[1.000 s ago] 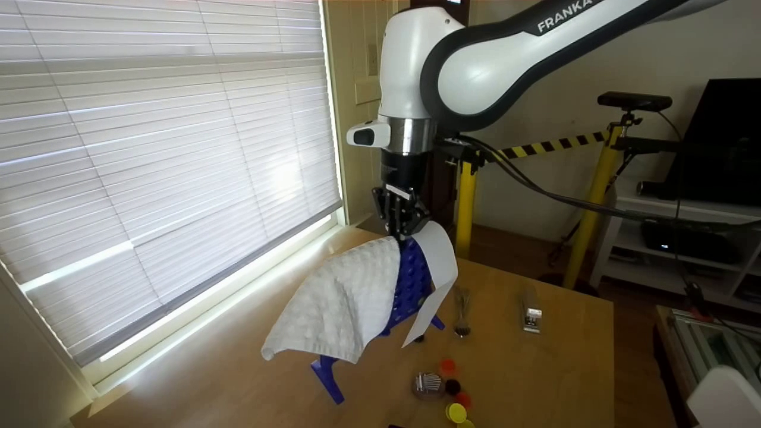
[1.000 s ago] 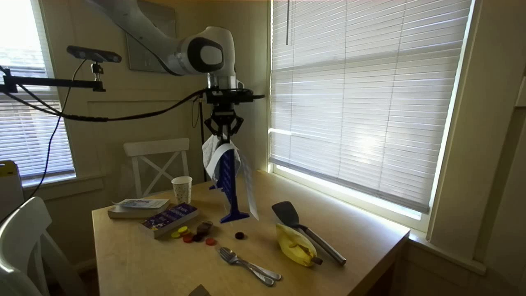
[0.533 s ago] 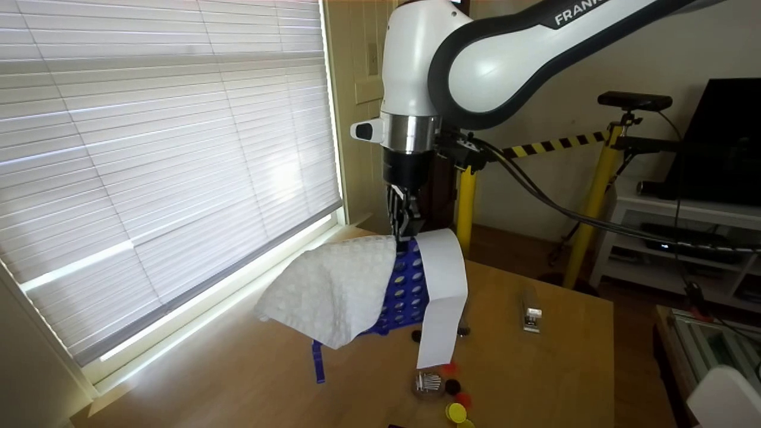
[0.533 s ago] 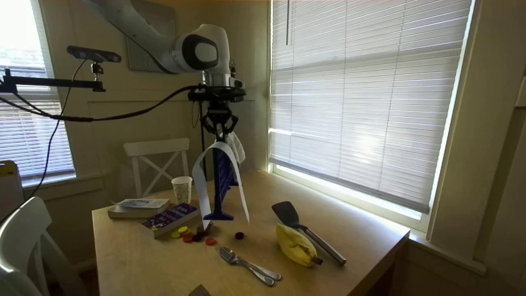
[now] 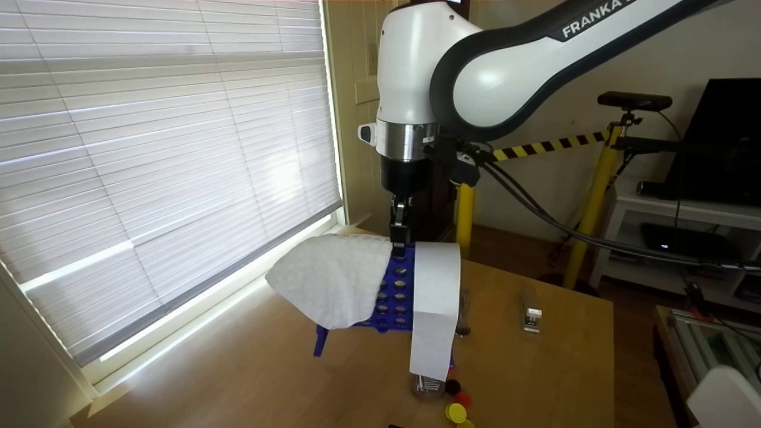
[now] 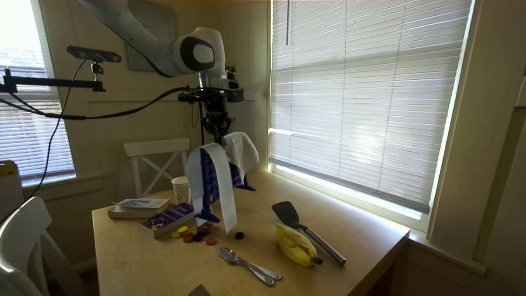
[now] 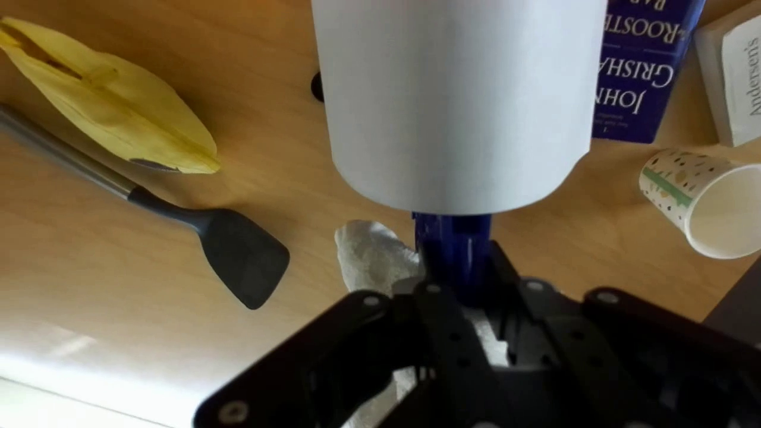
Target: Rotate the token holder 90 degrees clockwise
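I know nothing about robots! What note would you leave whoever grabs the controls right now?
Gripper: shut on the top edge of the token holder.
Where: it looks lifted off the table, roughly upright; a paper strip and a textured white sheet hang over it, either side of the grip.
Done: gripped, turned somewhat clockwise (seen from above) in the last second.
Left: I can't tell the total turn; probably finish the quarter, lower it clear of the tokens, release.
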You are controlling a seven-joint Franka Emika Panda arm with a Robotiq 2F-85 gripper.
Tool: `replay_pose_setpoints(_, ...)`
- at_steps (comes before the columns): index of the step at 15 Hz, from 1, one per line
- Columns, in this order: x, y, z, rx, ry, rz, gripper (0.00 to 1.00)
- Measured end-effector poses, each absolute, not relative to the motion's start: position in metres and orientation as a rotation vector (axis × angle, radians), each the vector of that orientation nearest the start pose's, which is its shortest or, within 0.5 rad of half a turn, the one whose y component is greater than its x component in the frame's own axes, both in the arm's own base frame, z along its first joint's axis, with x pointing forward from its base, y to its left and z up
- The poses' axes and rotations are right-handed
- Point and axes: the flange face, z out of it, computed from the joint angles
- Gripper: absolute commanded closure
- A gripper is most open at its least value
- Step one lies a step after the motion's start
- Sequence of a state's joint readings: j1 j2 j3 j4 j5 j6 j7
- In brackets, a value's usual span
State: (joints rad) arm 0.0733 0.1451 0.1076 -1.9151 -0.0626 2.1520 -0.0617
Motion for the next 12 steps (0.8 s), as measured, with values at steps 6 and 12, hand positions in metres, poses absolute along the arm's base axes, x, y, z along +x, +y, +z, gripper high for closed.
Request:
replay_pose_setpoints(6,0.601,0.131,0.411,-3.171,-0.142,-0.131,0.95)
replay_pose_setpoints(12,0.623,0.147,0.407,-3.157,0.002,-0.152,0.95)
